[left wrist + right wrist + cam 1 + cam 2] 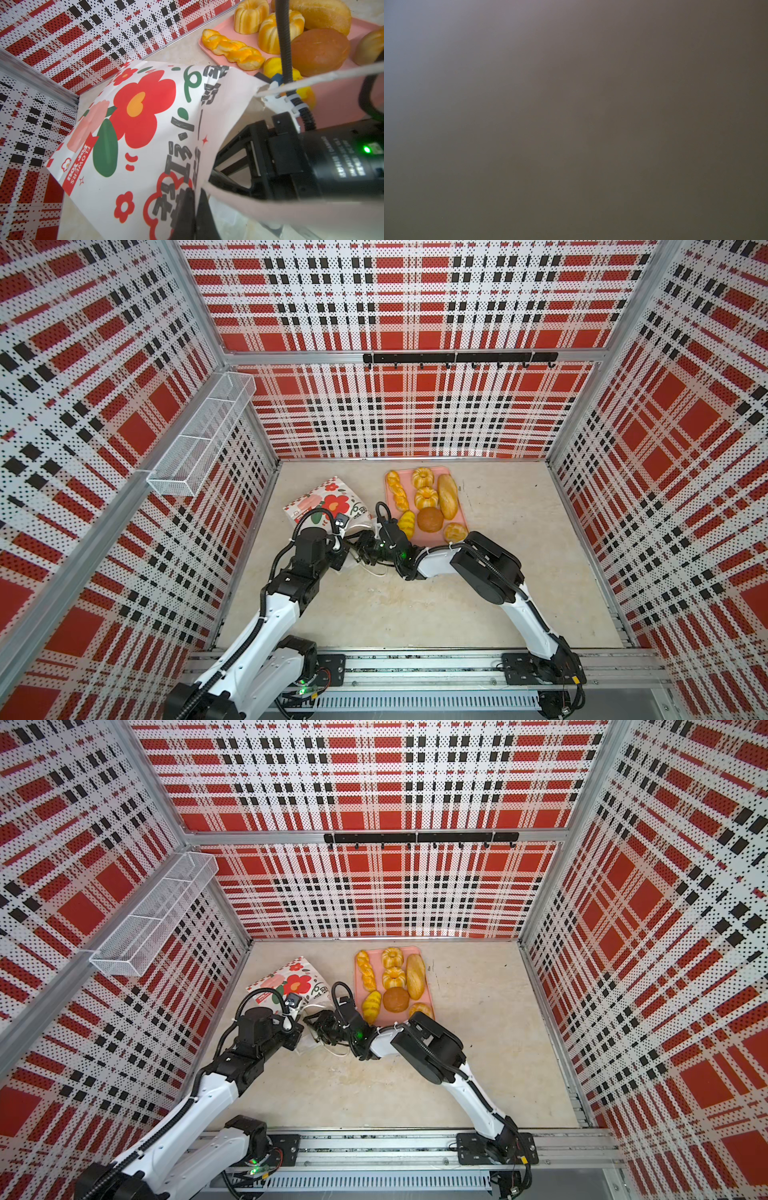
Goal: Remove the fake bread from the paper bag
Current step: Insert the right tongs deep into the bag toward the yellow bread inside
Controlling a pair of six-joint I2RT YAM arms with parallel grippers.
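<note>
The paper bag (145, 124) is matt printed paper, lightly creased. The fake bread (320, 48) looks smooth with a soft sheen. The tray (223, 25) is smooth pink plastic. The counter (415, 605) is matt, mottled beige.

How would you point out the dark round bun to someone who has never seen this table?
Find the pink tray right of the flowered bag. The bun sits in the tray's near half, between a yellow roll and the long loaf. It alone is smooth, round and dark brown; the others are paler, yellow or ridged.
</note>
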